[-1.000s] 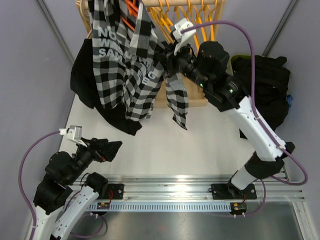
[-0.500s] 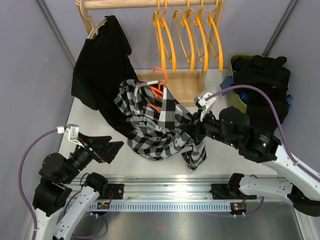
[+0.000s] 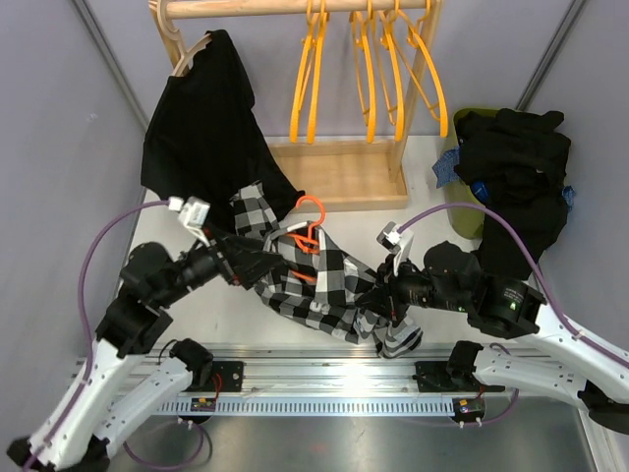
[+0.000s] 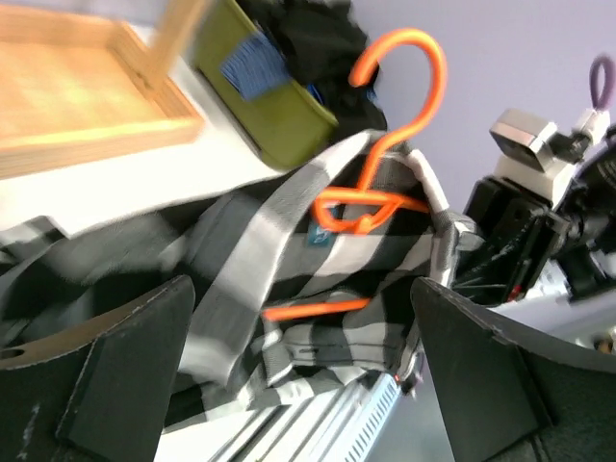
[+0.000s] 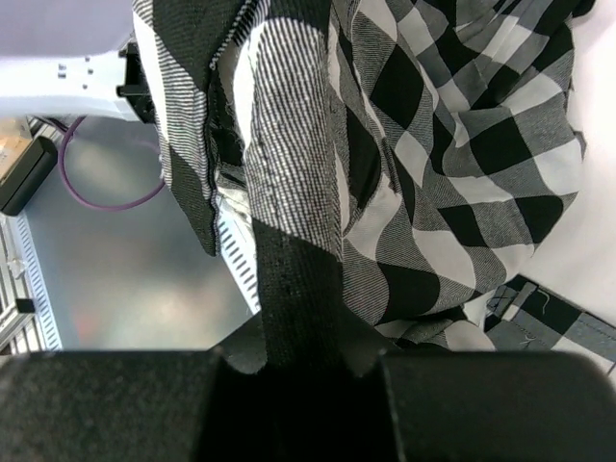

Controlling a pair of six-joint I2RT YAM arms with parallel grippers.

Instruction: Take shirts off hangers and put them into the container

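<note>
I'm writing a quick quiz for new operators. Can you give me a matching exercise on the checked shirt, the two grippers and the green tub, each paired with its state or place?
Things:
1. checked shirt
2. left gripper
3. right gripper
4. olive-green container

States:
a. open
b. holds black shirts
c. on the table, with a red-orange hanger in it
d. shut on the checked shirt

Pairs: 1-c, 2-a, 3-d, 4-b
</note>
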